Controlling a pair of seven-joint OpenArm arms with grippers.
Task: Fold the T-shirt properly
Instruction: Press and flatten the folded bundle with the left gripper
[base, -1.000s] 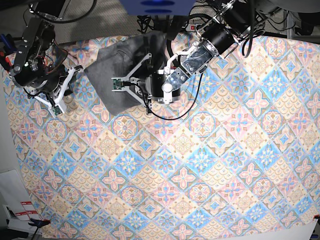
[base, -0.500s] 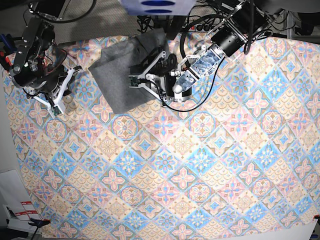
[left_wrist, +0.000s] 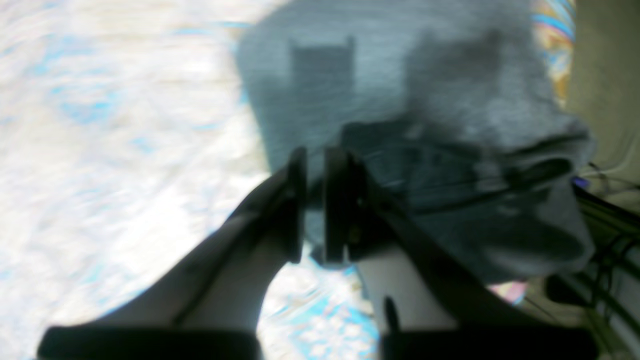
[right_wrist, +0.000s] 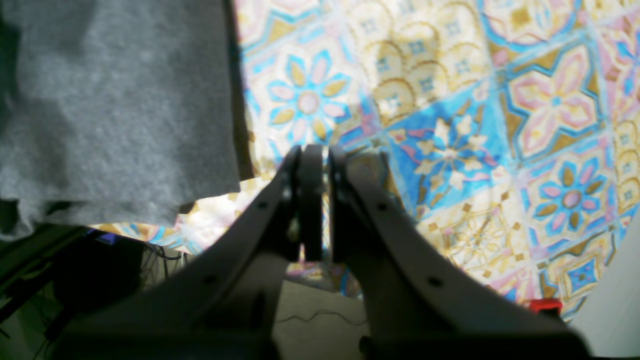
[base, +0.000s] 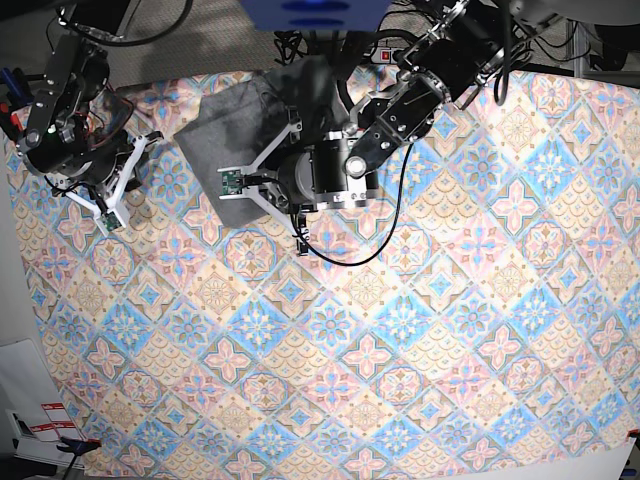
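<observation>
The grey T-shirt (base: 225, 125) lies folded into a rough rectangle at the back left of the patterned tablecloth (base: 400, 330). My left gripper (base: 230, 183) hangs over the shirt's near edge. Its jaws are almost together with only a slim gap. In the blurred left wrist view the T-shirt (left_wrist: 450, 90) fills the space beyond the left gripper (left_wrist: 315, 200), bunched in folds at the right. I cannot tell whether cloth is pinched. My right gripper (base: 113, 222) is left of the shirt and clear of it. The right gripper (right_wrist: 319, 200) is shut on nothing, with the T-shirt (right_wrist: 115, 100) to its right.
The table's back edge runs just behind the shirt, with a power strip and cables (base: 385, 55) beyond it. White papers (base: 30, 400) lie off the front left corner. A small red object (right_wrist: 547, 305) shows past the cloth's edge in the right wrist view.
My left arm swung right and back, then returned left and nearer over the shirt's near edge. The shirt's outline shifted slightly. The right arm barely moved.
</observation>
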